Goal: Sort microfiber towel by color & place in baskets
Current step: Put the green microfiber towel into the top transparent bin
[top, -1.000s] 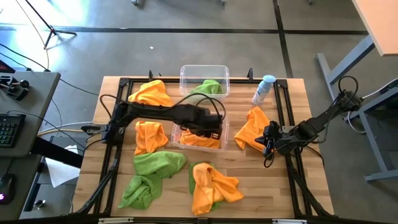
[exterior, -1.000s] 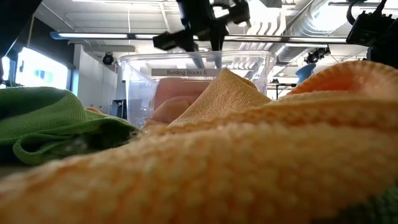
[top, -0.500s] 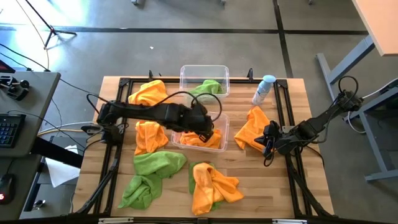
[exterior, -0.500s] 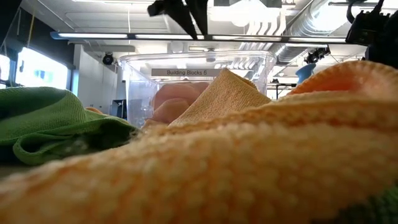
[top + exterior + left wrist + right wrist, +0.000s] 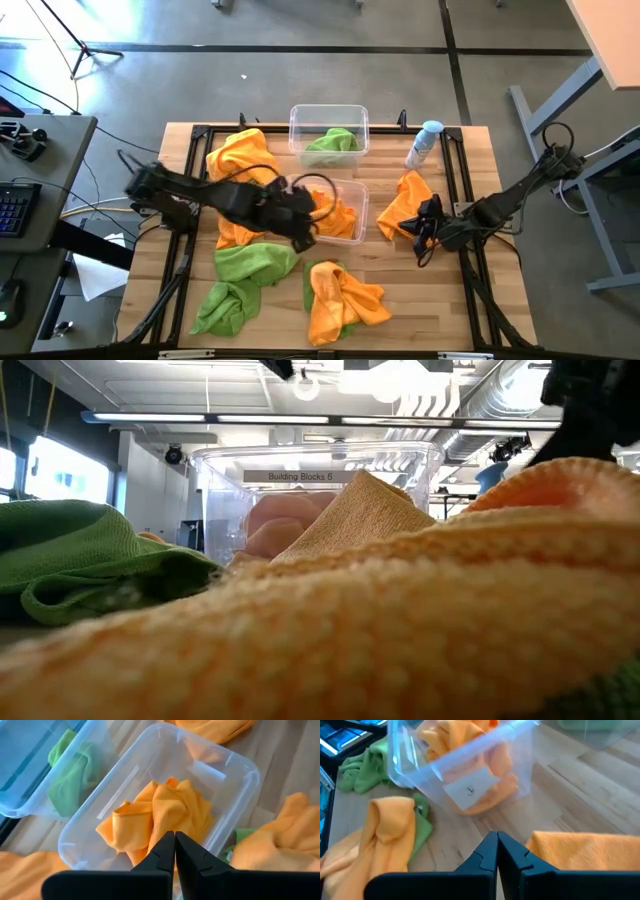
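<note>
While the left hand (image 5: 303, 238) is hovering pressed together and empty beside the orange-filled basket (image 5: 352, 190), loose towels (image 5: 340, 295) are lying around the tabletop (image 5: 400, 300); being soft and light, they want pinching at a raised fold.

Low view: an orange towel (image 5: 400, 630) pressed against the lens, blurred, fills the lower frame and hides most of the table. The labelled basket (image 5: 320, 490) behind it shows only its upper part. A dark shape (image 5: 590, 405) at upper right, cut off, is possibly an arm.
</note>
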Tool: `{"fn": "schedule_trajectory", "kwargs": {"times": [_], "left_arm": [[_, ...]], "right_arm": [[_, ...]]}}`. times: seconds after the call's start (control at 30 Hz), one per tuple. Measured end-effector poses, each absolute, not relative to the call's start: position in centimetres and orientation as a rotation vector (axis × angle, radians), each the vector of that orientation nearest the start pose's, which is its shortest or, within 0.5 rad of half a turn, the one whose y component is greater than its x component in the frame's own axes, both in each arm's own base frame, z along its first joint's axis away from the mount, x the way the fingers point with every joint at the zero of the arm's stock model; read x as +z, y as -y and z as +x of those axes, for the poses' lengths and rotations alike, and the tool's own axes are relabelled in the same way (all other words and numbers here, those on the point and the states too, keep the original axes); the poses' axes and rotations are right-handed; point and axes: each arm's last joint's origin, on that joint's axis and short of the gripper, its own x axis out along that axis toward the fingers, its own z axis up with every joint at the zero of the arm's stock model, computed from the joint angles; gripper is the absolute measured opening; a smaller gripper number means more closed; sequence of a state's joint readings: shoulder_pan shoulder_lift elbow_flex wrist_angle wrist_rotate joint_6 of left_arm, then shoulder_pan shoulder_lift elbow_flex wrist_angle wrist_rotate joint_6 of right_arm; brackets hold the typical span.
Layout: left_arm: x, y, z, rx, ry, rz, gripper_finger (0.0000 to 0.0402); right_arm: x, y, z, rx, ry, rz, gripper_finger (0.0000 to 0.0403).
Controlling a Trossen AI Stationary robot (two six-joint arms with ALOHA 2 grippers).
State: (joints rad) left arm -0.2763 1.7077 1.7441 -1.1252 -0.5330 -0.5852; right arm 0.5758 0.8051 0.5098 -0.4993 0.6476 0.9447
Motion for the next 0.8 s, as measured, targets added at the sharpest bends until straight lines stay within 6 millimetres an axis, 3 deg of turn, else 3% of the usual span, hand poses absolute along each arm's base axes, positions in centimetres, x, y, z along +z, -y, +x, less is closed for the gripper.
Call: {"fn": "schedule_trajectory", "kwargs": {"times": [0.07,0.4,0.63,0.8], "left_arm": [[35.3,7.8,31.6,0.490,-0.843,-0.124,0.0001],[32.1,6.6,22.7,0.421,-0.730,-0.264,0.0000],[29.8,5.6,19.1,0.348,-0.689,-0.318,0.0000],[28.5,5.2,17.5,0.292,-0.724,-0.344,0.0000]], "right_arm": [[22.3,-7.4,14.7,-0.365,-0.558,0.440,0.0000],[26.4,-10.7,19.5,-0.450,-0.727,0.419,0.0000],[28.3,-13.6,23.6,-0.461,-0.812,0.410,0.0000],[28.4,-15.2,25.8,-0.505,-0.890,0.465,0.0000]]}}
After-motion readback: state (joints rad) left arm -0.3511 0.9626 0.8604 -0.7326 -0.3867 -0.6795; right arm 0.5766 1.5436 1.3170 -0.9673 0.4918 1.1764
